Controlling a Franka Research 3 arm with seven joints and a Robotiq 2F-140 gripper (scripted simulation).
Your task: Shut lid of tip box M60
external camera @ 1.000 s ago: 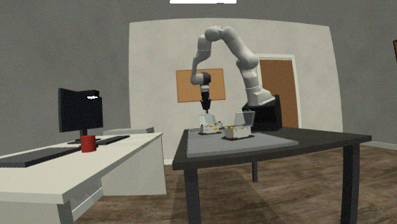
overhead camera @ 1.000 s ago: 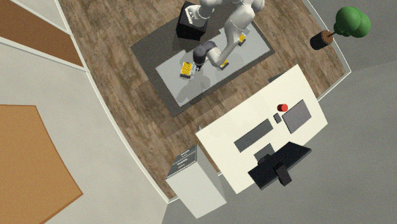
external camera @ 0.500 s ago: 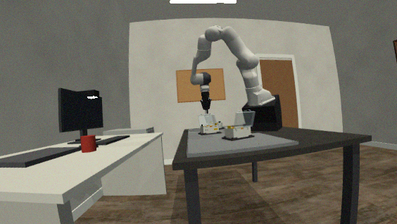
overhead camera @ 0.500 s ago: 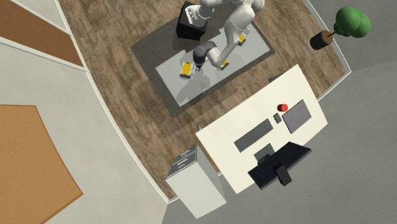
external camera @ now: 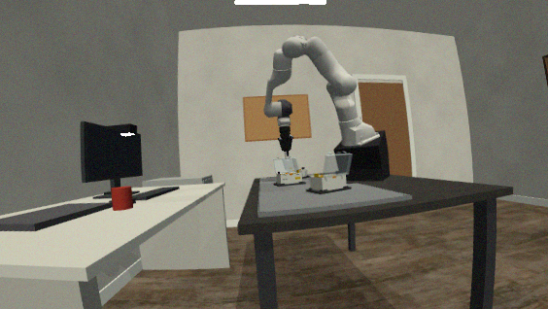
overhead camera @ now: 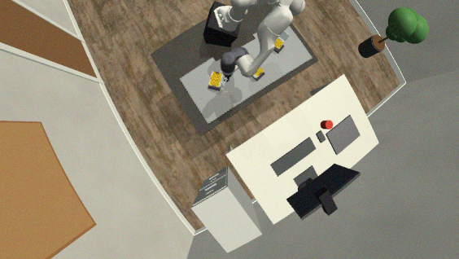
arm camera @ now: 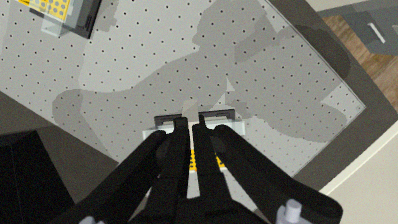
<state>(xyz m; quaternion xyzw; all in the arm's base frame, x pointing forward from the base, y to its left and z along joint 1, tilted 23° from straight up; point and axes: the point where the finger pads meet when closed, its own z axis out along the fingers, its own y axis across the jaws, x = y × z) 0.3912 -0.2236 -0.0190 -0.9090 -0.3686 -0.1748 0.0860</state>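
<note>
The tool point(arm camera: 191, 131) is clenched with nothing between its fingers — the two black fingertips stand nearly together and point straight down. Directly beneath them sits a tip box point(arm camera: 227, 126) with its yellow insert point(arm camera: 218, 161) showing on either side of the fingers; its lid point(external camera: 285, 165) is tilted up in the exterior view, the fingertips close above its top edge, though contact cannot be told. Its sticker is too small to read, so whether this is M60 cannot be told. A second box point(arm camera: 56, 11) lies well off to the tool's upper left in the wrist view, on the same dotted grey worktop point(arm camera: 300, 75). The top view shows a third box point(overhead camera: 278, 43) behind the arm's forearm.
</note>
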